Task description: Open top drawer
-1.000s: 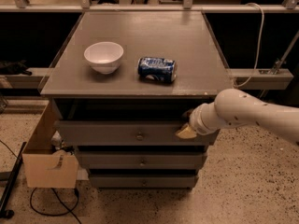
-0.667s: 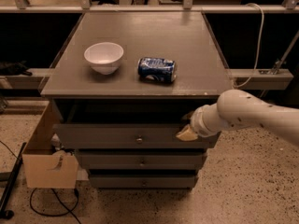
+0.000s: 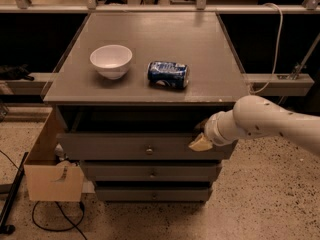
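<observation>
- The top drawer (image 3: 110, 146) is seen pulled slightly out beneath the tabletop (image 3: 155, 39)
- The gripper (image 3: 201, 142) is placed at its front's upper right edge; whether it is closed cannot be told

White arm reaching in from 3 o'clock, gripper just below and right of centre.

The arm (image 3: 280, 126) enters at the right edge and runs toward 9 o'clock, swelling into a thick rounded segment. From there a short ringed wrist (image 3: 218, 129) angles down toward 8 o'clock. The gripper (image 3: 201, 141) sits at the wrist's end, tan where it shows, its upper part in shadow.
</observation>
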Available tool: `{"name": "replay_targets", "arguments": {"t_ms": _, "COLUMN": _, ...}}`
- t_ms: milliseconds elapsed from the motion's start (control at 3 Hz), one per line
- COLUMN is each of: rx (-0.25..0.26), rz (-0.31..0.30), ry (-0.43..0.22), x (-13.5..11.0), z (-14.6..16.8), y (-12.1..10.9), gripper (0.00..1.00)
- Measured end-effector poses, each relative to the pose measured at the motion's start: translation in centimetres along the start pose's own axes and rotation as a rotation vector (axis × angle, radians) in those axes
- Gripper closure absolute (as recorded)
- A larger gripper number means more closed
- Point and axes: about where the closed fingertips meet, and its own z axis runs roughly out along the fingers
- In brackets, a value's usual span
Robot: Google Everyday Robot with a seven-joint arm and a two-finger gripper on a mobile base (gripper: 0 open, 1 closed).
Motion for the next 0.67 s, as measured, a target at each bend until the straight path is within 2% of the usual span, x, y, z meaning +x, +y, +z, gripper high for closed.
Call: {"name": "replay_targets", "arguments": {"t_ms": 667, "rx": 0.0, "rz": 0.0, "ry": 0.0, "x": 0.0, "z": 0.0, "y": 0.0, "gripper": 0.35}}
